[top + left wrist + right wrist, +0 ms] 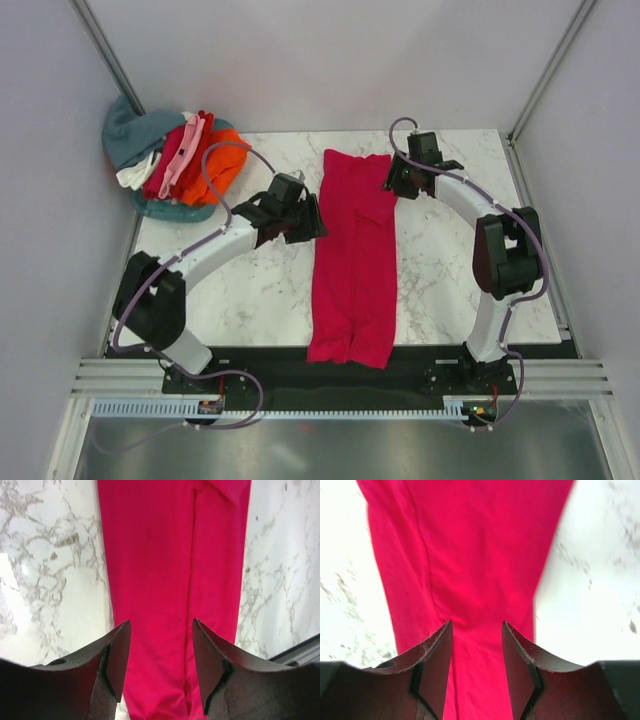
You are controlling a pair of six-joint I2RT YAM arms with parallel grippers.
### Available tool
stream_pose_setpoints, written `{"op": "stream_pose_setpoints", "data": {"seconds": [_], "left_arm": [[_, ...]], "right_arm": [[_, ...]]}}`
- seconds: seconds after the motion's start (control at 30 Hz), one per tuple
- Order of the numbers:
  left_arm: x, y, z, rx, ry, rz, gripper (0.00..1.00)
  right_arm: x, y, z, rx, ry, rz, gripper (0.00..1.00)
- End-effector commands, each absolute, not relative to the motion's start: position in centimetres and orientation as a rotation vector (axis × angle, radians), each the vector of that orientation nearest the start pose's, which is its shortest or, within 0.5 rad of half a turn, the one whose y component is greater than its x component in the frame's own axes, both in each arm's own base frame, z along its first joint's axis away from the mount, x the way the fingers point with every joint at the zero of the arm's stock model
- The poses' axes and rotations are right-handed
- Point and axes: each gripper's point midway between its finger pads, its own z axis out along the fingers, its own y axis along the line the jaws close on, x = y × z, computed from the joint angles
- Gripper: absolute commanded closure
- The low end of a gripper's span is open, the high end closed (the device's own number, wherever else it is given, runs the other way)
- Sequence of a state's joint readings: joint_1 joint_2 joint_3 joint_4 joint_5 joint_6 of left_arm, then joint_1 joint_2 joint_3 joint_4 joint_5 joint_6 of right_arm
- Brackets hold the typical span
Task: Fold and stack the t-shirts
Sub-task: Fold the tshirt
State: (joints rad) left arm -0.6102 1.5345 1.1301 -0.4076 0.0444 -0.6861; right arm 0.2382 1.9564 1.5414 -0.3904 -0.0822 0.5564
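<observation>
A crimson-magenta t-shirt (352,250) lies folded lengthwise as a long narrow strip down the middle of the marble table (250,290). My left gripper (308,222) hovers at the strip's left edge, about a third of the way down. In the left wrist view the left gripper (161,622) is open above the cloth (165,555), with nothing between its fingers. My right gripper (393,180) is at the strip's far right corner. It too is open, and the right wrist view shows the right gripper (477,623) over the shirt (470,540), not touching it.
A heap of other t-shirts (175,160) sits at the back left corner, with teal-grey, white, pink, red and orange (225,160) cloth in it. Grey walls close in the table on three sides. A black base rail (330,385) runs along the near edge.
</observation>
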Motion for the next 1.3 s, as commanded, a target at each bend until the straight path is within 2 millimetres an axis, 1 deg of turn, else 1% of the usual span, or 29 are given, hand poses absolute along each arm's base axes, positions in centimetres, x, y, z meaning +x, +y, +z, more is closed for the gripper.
{"op": "stream_pose_setpoints", "data": {"seconds": [0.0, 0.03, 0.07, 0.1, 0.13, 0.17, 0.2, 0.23, 0.27, 0.37, 0.5, 0.53, 0.6, 0.7, 0.73, 0.77, 0.8, 0.83, 0.87, 0.9, 0.93, 0.97, 1.0, 1.03, 1.07, 1.13, 1.17, 1.23, 1.27], "left_arm": [[35.1, -26.8, 14.1, -0.049, 2.451, -0.701, 0.4], [35.8, -26.9, 13.8, -0.058, 2.456, -0.698, 0.4], [36.5, -27.0, 12.8, -0.068, 2.477, -0.688, 0.4], [37.6, -27.3, 13.4, -0.077, 2.459, -0.702, 0.4], [38.1, -27.5, 13.2, -0.076, 2.461, -0.706, 0.4], [38.7, -27.7, 11.9, -0.078, 2.484, -0.69, 0.41], [39.6, -27.9, 12.4, -0.077, 2.471, -0.698, 0.41], [40.0, -28.1, 12.1, -0.077, 2.473, -0.697, 0.41], [40.3, -28.3, 10.8, -0.077, 2.503, -0.694, 0.42], [41.4, -28.8, 10.1, -0.077, 2.51, -0.707, 0.43], [42.6, -28.9, 8.1, -0.085, 2.536, -0.674, 0.43], [42.9, -28.8, 7.8, -0.086, 2.537, -0.668, 0.44], [43.6, -28.5, 6.8, -0.1, 2.552, -0.655, 0.46], [44.8, -28.0, 6.3, -0.112, 2.545, -0.64, 0.48], [45.0, -27.9, 5.5, -0.106, 2.556, -0.629, 0.5], [45.7, -27.9, 5.6, -0.11, 2.544, -0.628, 0.52], [46.1, -27.6, 5.4, -0.117, 2.546, -0.626, 0.54], [46.4, -27.5, 4.4, -0.124, 2.56, -0.618, 0.57], [47.3, -27.5, 4.7, -0.13, 2.547, -0.631, 0.57], [47.6, -27.5, 4.4, -0.131, 2.548, -0.635, 0.59], [48.0, -27.3, 2.9, -0.142, 2.569, -0.63, 0.62], [48.8, -27.5, 3.4, -0.14, 2.555, -0.651, 0.64], [49.5, -27.1, 3.1, -0.155, 2.552, -0.659, 0.66], [49.8, -26.9, 2.7, -0.168, 2.557, -0.665, 0.68], [50.8, -26.6, 2.3, -0.185, 2.554, -0.681, 0.69], [51.8, -26.3, 1.7, -0.198, 2.552, -0.693, 0.7], [52.8, -26.0, 1.4, -0.213, 2.543, -0.708, 0.7], [53.8, -25.7, 1.2, -0.231, 2.534, -0.726, 0.7], [54.8, -25.8, 1.9, -0.233, 2.509, -0.748, 0.7]], "right_arm": [[47.1, 15.0, 9.8, 0.309, 2.416, 0.45, 0.48], [46.9, 14.7, 9.5, 0.31, 2.421, 0.443, 0.48], [46.4, 14.7, 8.8, 0.302, 2.438, 0.435, 0.48], [46.3, 14.6, 8.5, 0.305, 2.445, 0.432, 0.48], [46.2, 14.5, 8.2, 0.304, 2.451, 0.435, 0.48], [46.2, 14.5, 7.7, 0.303, 2.455, 0.442, 0.48], [46.3, 14.3, 7.5, 0.31, 2.456, 0.445, 0.48], [46.4, 14.5, 7.3, 0.314, 2.457, 0.457, 0.48], [46.5, 14.5, 6.9, 0.315, 2.461, 0.459, 0.48], [47.1, 14.5, 6.1, 0.322, 2.466, 0.462, 0.48], [48.1, 14.6, 4.8, 0.331, 2.475, 0.478, 0.49], [48.6, 14.7, 4.9, 0.334, 2.468, 0.485, 0.49], [48.9, 14.7, 3.8, 0.343, 2.484, 0.487, 0.49], [49.7, 15.1, 3.2, 0.346, 2.48, 0.507, 0.53], [50.3, 15.2, 3.4, 0.348, 2.468, 0.513, 0.57], [50.4, 15.3, 2.6, 0.351, 2.477, 0.509, 0.58], [50.7, 15.2, 2.5, 0.357, 2.474, 0.507, 0.63], [51.4, 15.1, 2.2, 0.364, 2.469, 0.507, 0.65], [51.7, 15.2, 2.1, 0.37, 2.467, 0.512, 0.68], [52.0, 15.2, 2.0, 0.37, 2.464, 0.516, 0.74], [52.6, 15.3, 1.7, 0.376, 2.461, 0.52, 0.77], [53.0, 15.3, 1.7, 0.38, 2.457, 0.522, 0.8], [53.3, 15.4, 1.7, 0.382, 2.451, 0.527, 0.86], [54.0, 15.4, 1.6, 0.383, 2.442, 0.53, 0.89], [54.4, 15.3, 1.6, 0.392, 2.437, 0.53, 0.9], [55.7, 15.2, 1.6, 0.402, 2.418, 0.536, 0.92], [56.2, 15.3, 1.6, 0.408, 2.411, 0.547, 0.92], [57.7, 15.4, 1.7, 0.428, 2.385, 0.571, 0.93], [58.1, 15.5, 1.7, 0.431, 2.38, 0.586, 0.93]]}}
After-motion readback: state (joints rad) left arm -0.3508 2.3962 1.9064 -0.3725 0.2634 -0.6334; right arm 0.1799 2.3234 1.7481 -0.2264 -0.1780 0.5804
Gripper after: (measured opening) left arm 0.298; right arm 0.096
